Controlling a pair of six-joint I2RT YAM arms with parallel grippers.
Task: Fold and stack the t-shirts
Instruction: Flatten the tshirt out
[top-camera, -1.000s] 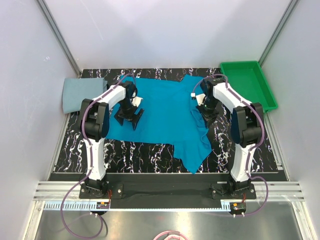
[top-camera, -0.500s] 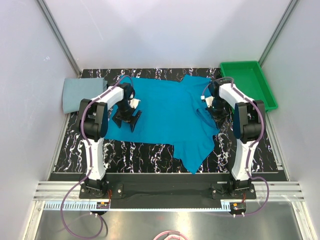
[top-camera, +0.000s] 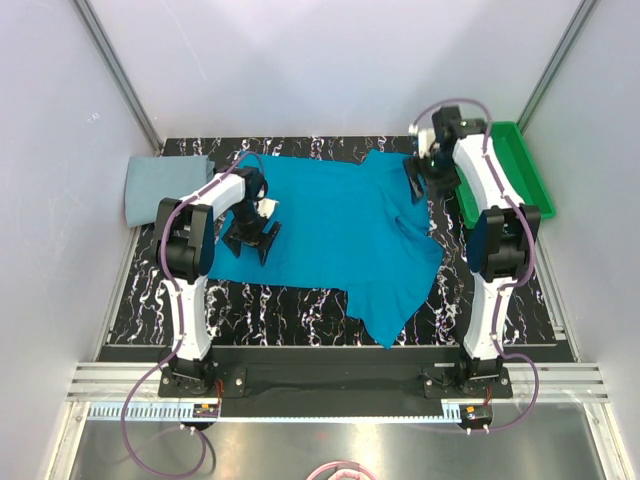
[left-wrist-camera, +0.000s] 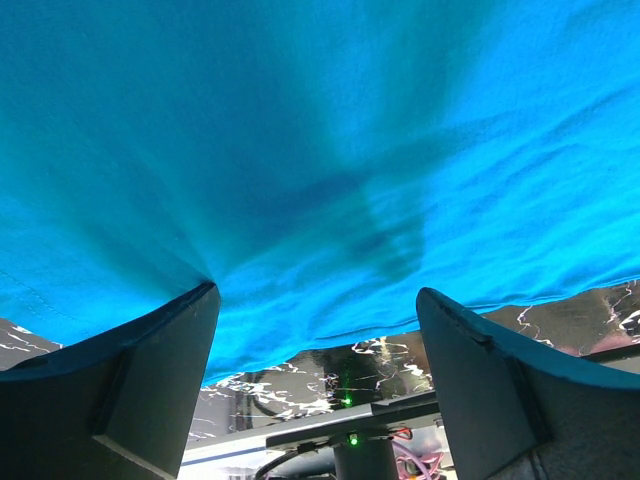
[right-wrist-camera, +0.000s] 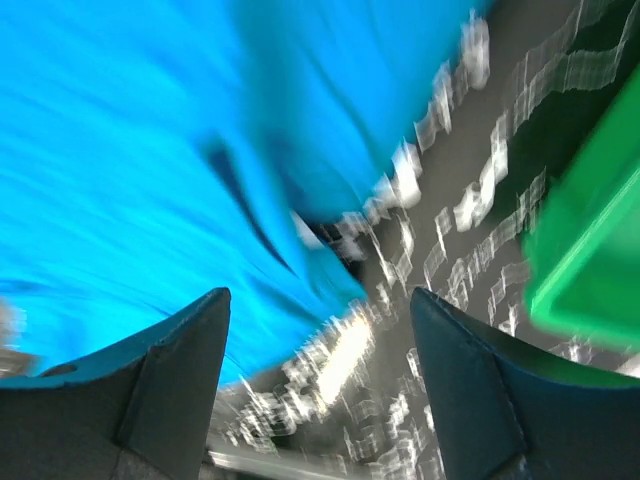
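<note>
The bright teal-blue t-shirt lies spread over the middle of the black marbled table, with one flap hanging toward the near edge. The pale grey-blue t-shirt lies folded at the far left. My left gripper stands open over the teal shirt's left part; in the left wrist view, the left gripper holds nothing, with teal cloth just ahead of it. My right gripper is open above the shirt's far right sleeve. The right wrist view is blurred: the right gripper is empty, over the shirt's edge.
A green plastic tray sits at the far right corner, close to my right gripper, and shows in the right wrist view as a green tray. White walls enclose the table. Bare marbled surface shows along the near edge and at the right.
My right gripper opened, let go of the teal shirt's right side and swung back toward the tray. The shirt's right side now lies flatter and further right. The left arm barely moved.
</note>
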